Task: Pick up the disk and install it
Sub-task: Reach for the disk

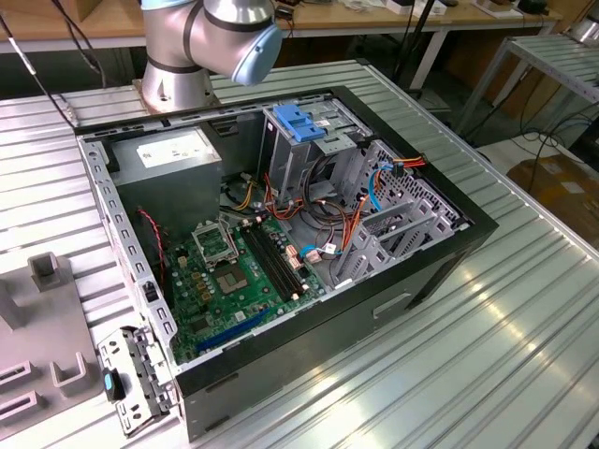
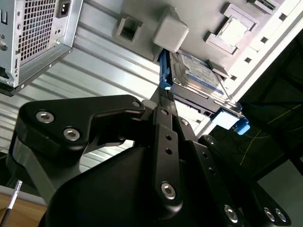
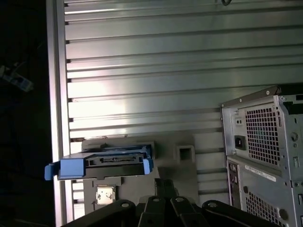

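the gripper (image 3: 165,182), fingers pressed together and holding nothing, is near the disk (image 3: 113,161), which stands upright on the grey fixture (image 2: 199,19) at the worktop's (image 3: 142,71) edge; bare ribbed surface separates it from the computer case (image 3: 260,137).

Before me, the open computer case (image 1: 426,267) lay on the ribbed metal table (image 1: 496,374), its motherboard (image 1: 234,281) facing up and the grey power supply box (image 1: 173,159) near the blue-handled cage (image 1: 298,126).

Light from above lays a pale glare across the ribbed bench (image 3: 142,56) just ahead of the end effector (image 3: 164,182), and a softer sheen shows in the exterior view. The end effector itself sits in shadow, nearly black.
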Controlling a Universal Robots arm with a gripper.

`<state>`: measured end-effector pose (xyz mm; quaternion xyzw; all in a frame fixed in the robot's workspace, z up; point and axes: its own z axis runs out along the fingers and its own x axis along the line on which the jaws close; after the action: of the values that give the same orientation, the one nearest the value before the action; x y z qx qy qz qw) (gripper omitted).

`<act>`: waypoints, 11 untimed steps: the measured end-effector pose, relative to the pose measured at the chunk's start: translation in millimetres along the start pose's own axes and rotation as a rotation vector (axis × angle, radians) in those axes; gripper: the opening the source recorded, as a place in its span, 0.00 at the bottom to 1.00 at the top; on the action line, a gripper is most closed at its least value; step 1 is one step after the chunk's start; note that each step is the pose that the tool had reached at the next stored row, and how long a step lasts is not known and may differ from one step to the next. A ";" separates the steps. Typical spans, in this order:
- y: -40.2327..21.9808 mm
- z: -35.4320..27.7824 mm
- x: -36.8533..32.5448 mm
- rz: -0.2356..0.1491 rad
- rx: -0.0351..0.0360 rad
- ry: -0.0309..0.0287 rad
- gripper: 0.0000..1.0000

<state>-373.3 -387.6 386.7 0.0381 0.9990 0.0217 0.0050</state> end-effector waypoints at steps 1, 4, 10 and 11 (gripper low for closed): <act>0.2 0.1 2.9 0.000 -0.0001 -0.0001 0.11; 1.0 0.2 12.9 0.000 -0.0002 -0.0001 0.11; 2.0 0.3 34.9 0.000 -0.0004 -0.0001 0.11; 2.1 0.4 39.6 0.000 -0.0004 -0.0001 0.11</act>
<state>-412.6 -382.4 386.1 0.0382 0.9990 0.0219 0.0050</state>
